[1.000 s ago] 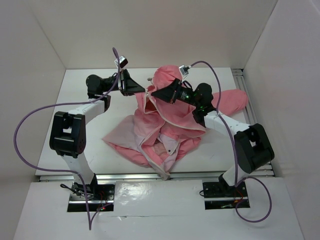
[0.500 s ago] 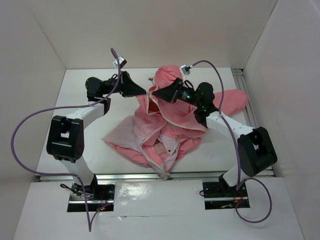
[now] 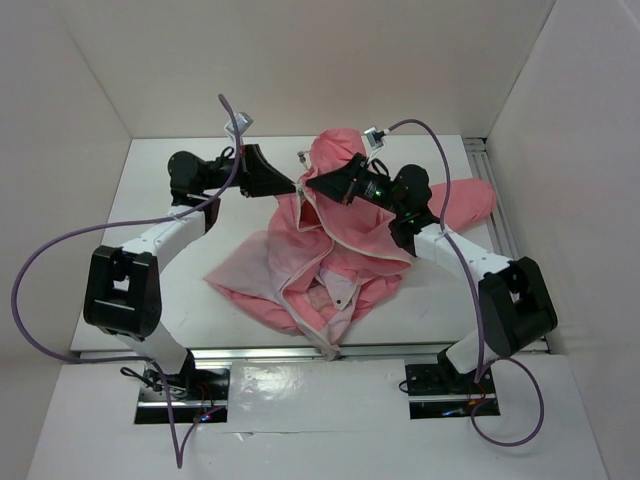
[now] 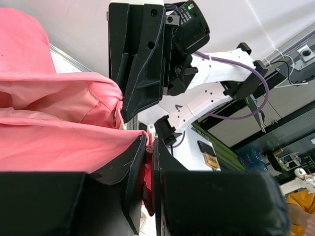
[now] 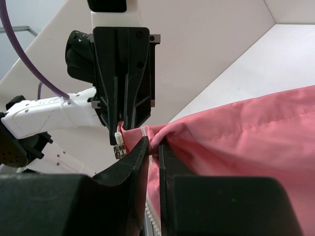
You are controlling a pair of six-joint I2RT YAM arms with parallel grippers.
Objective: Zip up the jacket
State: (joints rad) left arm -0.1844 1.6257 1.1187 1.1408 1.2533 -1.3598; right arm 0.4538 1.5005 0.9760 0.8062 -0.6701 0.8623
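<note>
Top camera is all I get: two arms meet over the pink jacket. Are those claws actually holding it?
Observer: Yes. The right wrist view shows the right gripper pinching a fold of the jacket, jaws nearly closed.
Operator: And the other claw?
Observer: The left wrist view shows the left gripper clamped on the jacket's edge too, with fabric between its jaws.
Operator: Any sign of the drawstring?
Observer: In the right wrist view a small white piece, probably the hood's drawstring toggle, hangs right beside the left gripper's tips.
</note>
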